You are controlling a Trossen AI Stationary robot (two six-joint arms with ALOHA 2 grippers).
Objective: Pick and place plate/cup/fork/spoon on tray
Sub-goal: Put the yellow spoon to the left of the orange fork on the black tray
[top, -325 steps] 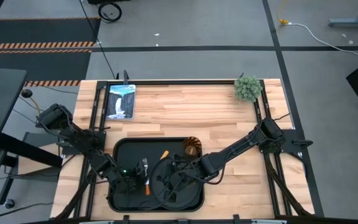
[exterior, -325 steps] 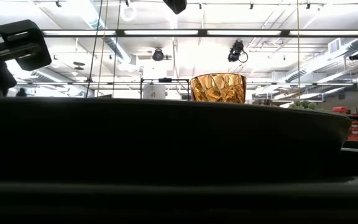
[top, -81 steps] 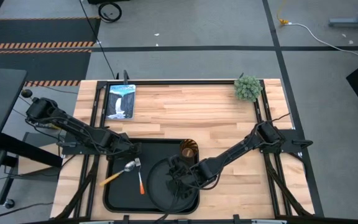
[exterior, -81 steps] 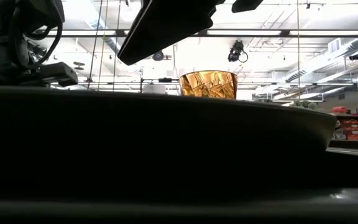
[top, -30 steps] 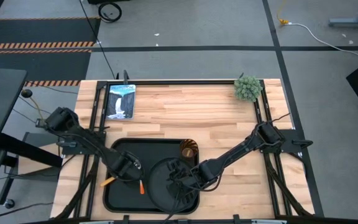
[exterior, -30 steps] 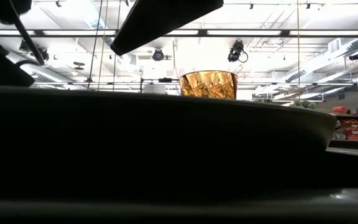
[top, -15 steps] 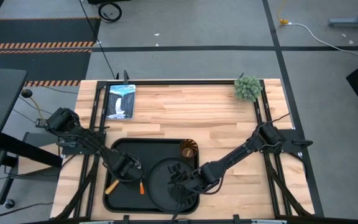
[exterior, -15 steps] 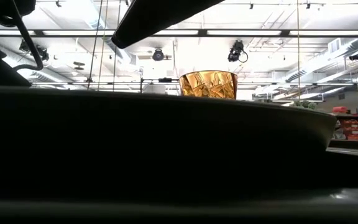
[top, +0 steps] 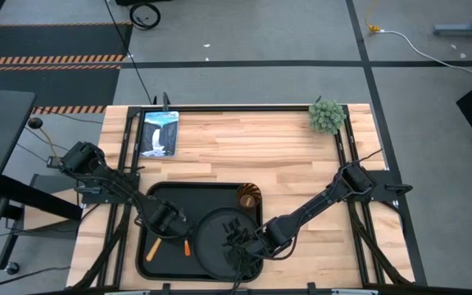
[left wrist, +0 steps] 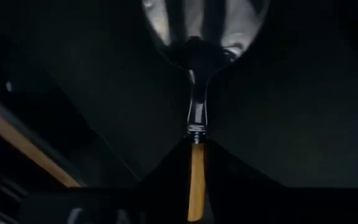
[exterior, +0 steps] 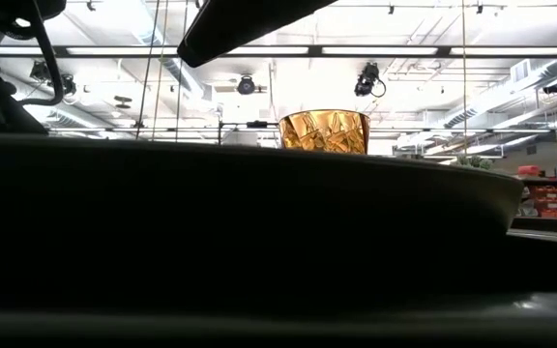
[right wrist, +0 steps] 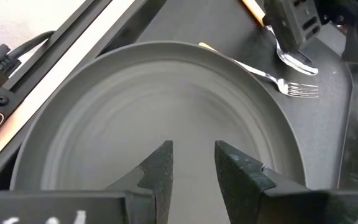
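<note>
the left gripper [top: 164, 225] pinches the spoon [left wrist: 196, 112] by its handle over the tray [top: 174, 193], bowl pointing straight ahead; the right gripper [right wrist: 192, 163], slightly parted, hovers above the plate [right wrist: 129, 124].

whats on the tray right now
The tray holds the plate, the cup, the fork, and the spoon, gripped by the left gripper. The right gripper covers part of the plate.

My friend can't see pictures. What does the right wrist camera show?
The right claw, fingers slightly apart, hovers over the round black plate in the tray. Past the plate's rim lie a fork and spoon, the left claw on the spoon.
</note>
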